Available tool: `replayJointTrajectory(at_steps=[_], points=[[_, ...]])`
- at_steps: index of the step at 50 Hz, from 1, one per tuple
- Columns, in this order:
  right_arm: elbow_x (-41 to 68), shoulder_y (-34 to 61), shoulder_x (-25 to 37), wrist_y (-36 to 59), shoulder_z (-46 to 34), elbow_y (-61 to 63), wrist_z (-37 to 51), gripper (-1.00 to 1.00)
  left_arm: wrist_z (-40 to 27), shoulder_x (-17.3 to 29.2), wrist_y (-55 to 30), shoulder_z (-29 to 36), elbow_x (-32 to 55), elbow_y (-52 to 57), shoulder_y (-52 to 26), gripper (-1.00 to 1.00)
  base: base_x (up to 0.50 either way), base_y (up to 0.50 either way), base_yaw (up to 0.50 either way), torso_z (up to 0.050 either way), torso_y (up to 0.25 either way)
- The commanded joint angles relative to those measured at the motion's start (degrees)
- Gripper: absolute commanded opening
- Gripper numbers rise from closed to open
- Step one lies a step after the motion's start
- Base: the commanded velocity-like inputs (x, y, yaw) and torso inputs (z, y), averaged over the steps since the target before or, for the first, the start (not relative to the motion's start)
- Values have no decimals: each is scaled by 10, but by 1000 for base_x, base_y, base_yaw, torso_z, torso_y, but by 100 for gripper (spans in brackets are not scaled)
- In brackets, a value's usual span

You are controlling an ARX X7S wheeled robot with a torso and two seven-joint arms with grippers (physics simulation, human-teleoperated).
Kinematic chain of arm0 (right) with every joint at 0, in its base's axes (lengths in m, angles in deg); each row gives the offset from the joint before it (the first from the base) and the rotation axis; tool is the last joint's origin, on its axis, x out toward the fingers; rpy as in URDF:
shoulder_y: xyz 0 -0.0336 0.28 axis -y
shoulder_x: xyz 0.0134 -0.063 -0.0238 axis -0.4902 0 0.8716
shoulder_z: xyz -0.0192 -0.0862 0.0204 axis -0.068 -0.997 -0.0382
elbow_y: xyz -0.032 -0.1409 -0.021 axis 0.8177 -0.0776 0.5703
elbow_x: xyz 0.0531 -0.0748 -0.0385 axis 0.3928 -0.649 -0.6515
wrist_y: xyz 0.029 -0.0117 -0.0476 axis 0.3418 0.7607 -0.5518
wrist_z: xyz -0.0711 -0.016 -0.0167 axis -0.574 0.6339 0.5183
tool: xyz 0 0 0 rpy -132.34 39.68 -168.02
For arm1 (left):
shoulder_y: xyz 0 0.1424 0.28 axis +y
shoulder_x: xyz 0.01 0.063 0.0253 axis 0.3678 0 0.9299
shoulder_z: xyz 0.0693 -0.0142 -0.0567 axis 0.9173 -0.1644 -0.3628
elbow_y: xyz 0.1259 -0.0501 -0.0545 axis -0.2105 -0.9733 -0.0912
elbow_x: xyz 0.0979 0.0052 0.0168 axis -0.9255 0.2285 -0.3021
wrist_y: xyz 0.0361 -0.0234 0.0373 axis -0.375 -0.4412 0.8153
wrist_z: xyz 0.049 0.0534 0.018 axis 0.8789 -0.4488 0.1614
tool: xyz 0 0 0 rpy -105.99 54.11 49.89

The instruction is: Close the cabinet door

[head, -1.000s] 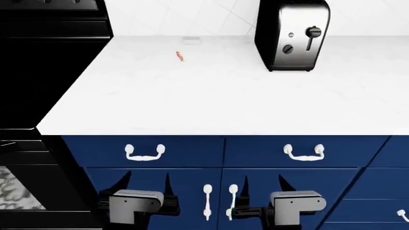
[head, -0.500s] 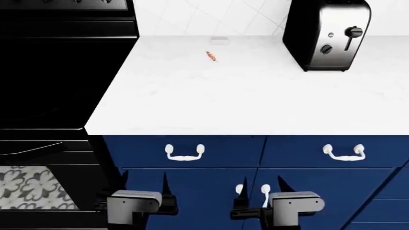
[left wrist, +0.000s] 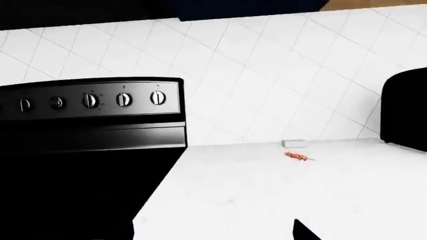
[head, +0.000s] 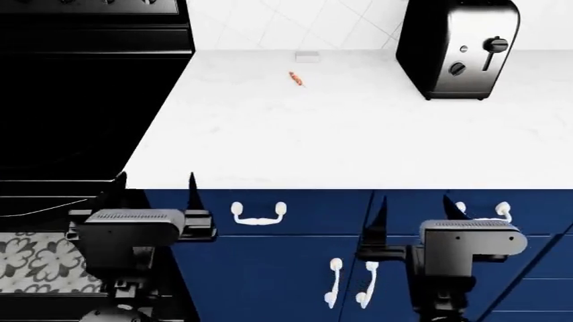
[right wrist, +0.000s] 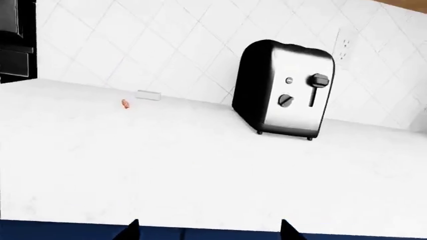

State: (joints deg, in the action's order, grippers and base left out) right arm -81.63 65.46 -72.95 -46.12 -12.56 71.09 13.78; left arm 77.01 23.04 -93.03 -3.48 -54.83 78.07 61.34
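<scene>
Blue cabinet doors (head: 296, 275) with two upright white handles (head: 333, 282) fill the front under the white counter (head: 358, 141) and look flush. At the lower right a stack of blue drawers sits flush beside them; most of it is cut off by the frame. My left gripper (head: 155, 181) is open at counter-edge height, in front of the seam between stove and cabinets. My right gripper (head: 414, 201) is open before the right drawer front. In the wrist views, left gripper (left wrist: 213, 235) and right gripper (right wrist: 210, 232) show only dark fingertips with nothing between them.
A black stove (head: 80, 94) stands left of the counter, its knob panel (left wrist: 87, 100) against the tiled wall. A chrome toaster (head: 461, 47) sits at the back right of the counter. A small orange-red scrap (head: 296, 78) lies near the wall. Two drawers carry white handles (head: 257, 215).
The head view first shifted left, sliding the scene rightward. Since half a second ago both grippers have risen from the bottom of the view to counter-edge height, still open.
</scene>
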Motion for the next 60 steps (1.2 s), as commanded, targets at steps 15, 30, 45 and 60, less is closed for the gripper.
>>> replayJointTrajectory(at_steps=[15,30,45,60], points=[[477,269,341,173,-36,290,419,100,-49,69,-358,-79,98,327,-244,100,0,0,0,0,0],[634,574,565,-20,-326,291,624,100,-373,329,-256,4,419,328,-384,100,0,0,0,0,0],[674,1257,619,-193,-1008,291,706,100,-529,490,-136,199,554,328,-607,100,0,0,0,0,0],[658,1301,624,-213,-1043,291,698,100,-589,566,-32,431,561,329,-798,100,46,0,0,0,0]])
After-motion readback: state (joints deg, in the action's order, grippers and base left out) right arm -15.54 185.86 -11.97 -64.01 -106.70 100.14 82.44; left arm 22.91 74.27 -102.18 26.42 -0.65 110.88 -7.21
